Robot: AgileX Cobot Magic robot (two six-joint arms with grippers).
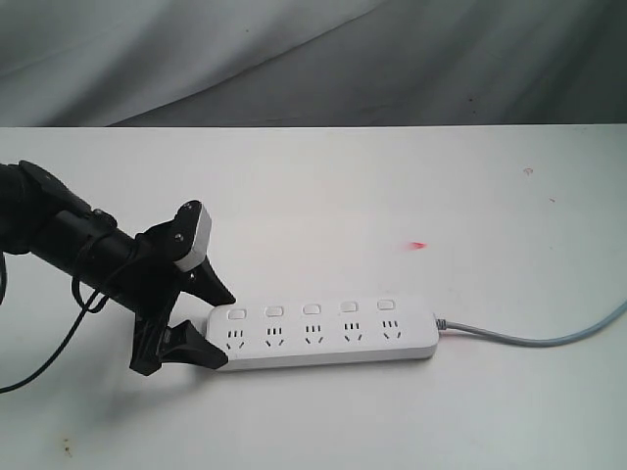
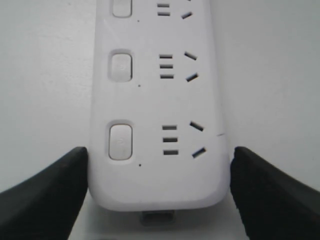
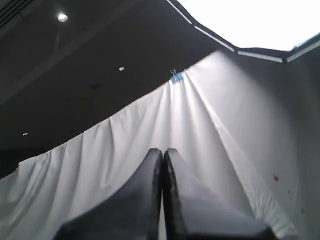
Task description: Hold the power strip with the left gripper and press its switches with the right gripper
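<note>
Left gripper [image 1: 226,331] jaws flank the nine o'clock end of the power strip [image 1: 323,335], which lies at six o'clock on the table [image 1: 392,196]; whether they pinch it, I cannot tell. Right gripper [image 3: 163,155], clenched on nothing, points away; pressing the switches [image 1: 312,309] looks not yet begun.

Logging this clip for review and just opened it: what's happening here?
The left gripper straddles the end of the power strip away from its cord on the table, one jaw at each long side; whether it squeezes cannot be told. The right gripper is shut, empty, aimed up at the backdrop, outside the exterior view, so none of the five switches is being pressed.
</note>
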